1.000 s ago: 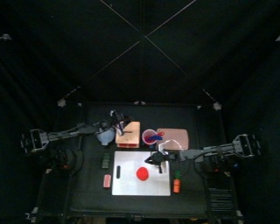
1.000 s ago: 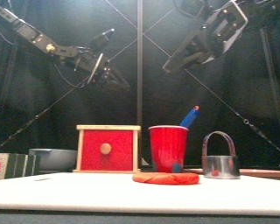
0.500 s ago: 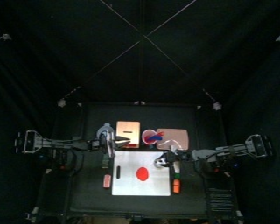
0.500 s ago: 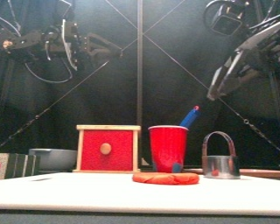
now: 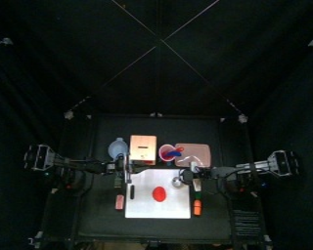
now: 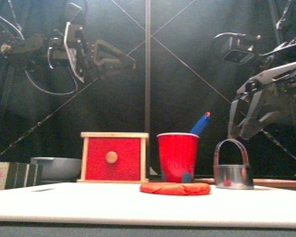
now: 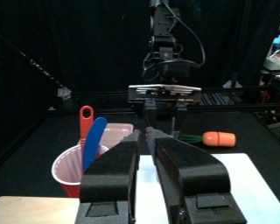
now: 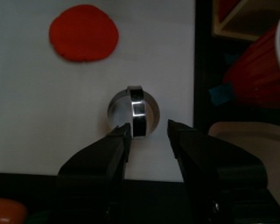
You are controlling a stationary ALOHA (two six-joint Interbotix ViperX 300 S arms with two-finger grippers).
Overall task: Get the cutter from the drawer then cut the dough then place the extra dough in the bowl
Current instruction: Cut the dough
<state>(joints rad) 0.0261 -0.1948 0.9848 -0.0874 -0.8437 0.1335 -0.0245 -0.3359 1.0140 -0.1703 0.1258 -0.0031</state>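
The metal cutter point(image 6: 233, 167) stands upright on the white board point(image 5: 140, 208), right of the flat red dough point(image 6: 176, 188). In the right wrist view the cutter point(image 8: 136, 110) lies just beyond my right gripper point(image 8: 145, 131), whose jaws stand open above it without touching. In the front view the right gripper point(image 6: 243, 118) hangs a little above the wire handle. My left gripper point(image 6: 121, 57) hovers high over the left side, jaws part open and holding nothing. The wooden box point(image 6: 115, 157) has its red drawer front closed. The blue-grey bowl point(image 6: 58, 168) sits left of the box.
A red cup point(image 6: 178, 155) with a blue and a red knife stands behind the dough. The pink tray point(image 5: 199, 153) lies at the back right. An orange toy point(image 5: 198, 207) sits off the board's right edge, a red toy point(image 5: 120, 202) off its left.
My right gripper has come down from high above to just over the cutter. The left arm has swung away from the box and now sits level above the board's left edge.
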